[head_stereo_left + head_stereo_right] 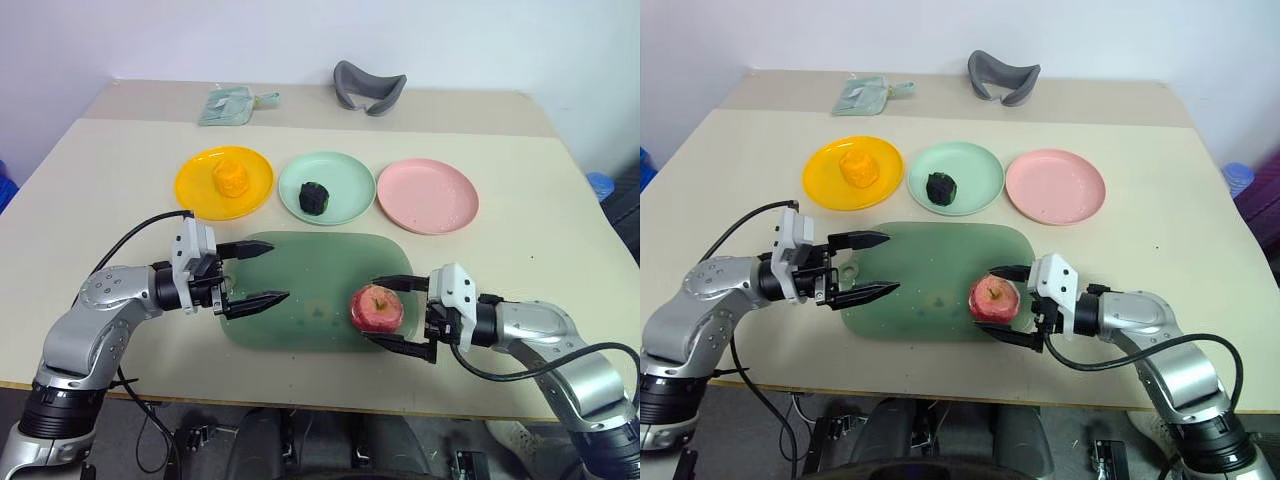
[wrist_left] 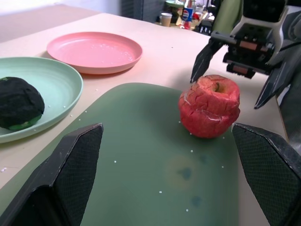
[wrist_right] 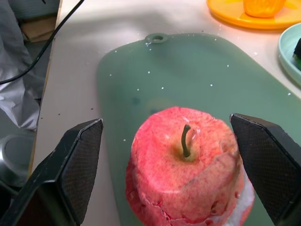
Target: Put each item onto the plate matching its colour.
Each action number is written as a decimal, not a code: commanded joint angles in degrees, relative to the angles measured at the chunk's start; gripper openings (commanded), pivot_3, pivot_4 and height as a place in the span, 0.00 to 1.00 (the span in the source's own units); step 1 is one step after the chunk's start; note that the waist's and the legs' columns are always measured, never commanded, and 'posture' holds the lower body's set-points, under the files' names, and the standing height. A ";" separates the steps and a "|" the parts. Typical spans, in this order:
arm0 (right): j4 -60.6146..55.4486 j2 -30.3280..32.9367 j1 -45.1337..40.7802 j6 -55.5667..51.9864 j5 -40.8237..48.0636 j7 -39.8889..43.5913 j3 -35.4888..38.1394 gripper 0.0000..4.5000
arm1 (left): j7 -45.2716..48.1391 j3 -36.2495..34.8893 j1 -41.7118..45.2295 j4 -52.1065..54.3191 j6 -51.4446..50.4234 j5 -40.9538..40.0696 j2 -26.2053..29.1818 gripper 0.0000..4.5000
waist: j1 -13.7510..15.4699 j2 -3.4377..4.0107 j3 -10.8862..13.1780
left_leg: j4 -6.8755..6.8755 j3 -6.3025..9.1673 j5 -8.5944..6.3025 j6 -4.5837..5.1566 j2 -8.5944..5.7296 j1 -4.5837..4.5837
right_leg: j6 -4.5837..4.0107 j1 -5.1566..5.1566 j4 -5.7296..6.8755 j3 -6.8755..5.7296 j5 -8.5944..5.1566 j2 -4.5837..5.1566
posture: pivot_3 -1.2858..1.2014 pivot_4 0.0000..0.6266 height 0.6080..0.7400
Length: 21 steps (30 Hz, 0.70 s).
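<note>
The apple sits between the right claw's wide fingers; it should centre, close gently, then lift.

Big green tray up front on the table, grey cushion and pale-green pouch way back.

Pink-red apple on translucent green tray; plates yellow-orange, mint, pink.
</note>
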<state>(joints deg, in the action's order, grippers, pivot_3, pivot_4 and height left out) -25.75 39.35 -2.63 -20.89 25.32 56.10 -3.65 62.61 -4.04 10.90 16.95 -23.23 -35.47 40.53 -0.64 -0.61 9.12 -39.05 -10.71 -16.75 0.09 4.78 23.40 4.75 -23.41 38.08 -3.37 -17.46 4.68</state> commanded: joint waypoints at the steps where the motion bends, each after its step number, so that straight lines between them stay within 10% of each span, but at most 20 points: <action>1: 1.30 -0.78 -2.06 0.91 -0.48 -0.10 -0.57 0.97 | 0.46 -1.38 -0.72 1.53 0.82 -0.16 0.79 1.00 | -0.01 0.00 0.00 | 0.00 0.00 0.00 0.00 0.00 0.00 | 0.00 0.00 0.00 0.00 0.00 0.00 | 0.52 0.24 1.00; 8: 4.67 -1.64 -4.89 1.82 -1.86 -0.30 -1.22 0.45 | 0.77 -2.50 -2.96 2.65 0.90 -0.65 1.48 1.00 | 0.00 0.00 0.00 | -0.01 -0.01 0.00 0.00 0.00 0.00 | 0.00 0.00 0.00 0.00 0.00 0.00 | 0.52 0.24 1.00; 21: 26.57 -9.52 -22.32 8.60 -6.40 -9.88 3.67 0.45 | -8.11 -1.98 -0.62 2.93 1.47 2.63 -2.84 1.00 | -0.10 -0.01 0.00 | -0.07 -0.04 0.00 0.00 0.00 0.00 | 0.00 0.00 0.04 0.00 0.01 0.00 | 0.52 0.24 1.00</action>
<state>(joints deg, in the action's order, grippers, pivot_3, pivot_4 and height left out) -2.06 30.19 -23.26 -15.36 20.38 48.17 -2.28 56.22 -5.48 9.43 18.26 -22.21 -33.66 37.85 -0.74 -0.62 9.12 -39.12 -10.73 -16.74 0.09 4.78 23.40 4.75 -23.40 38.12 -3.38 -17.46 4.68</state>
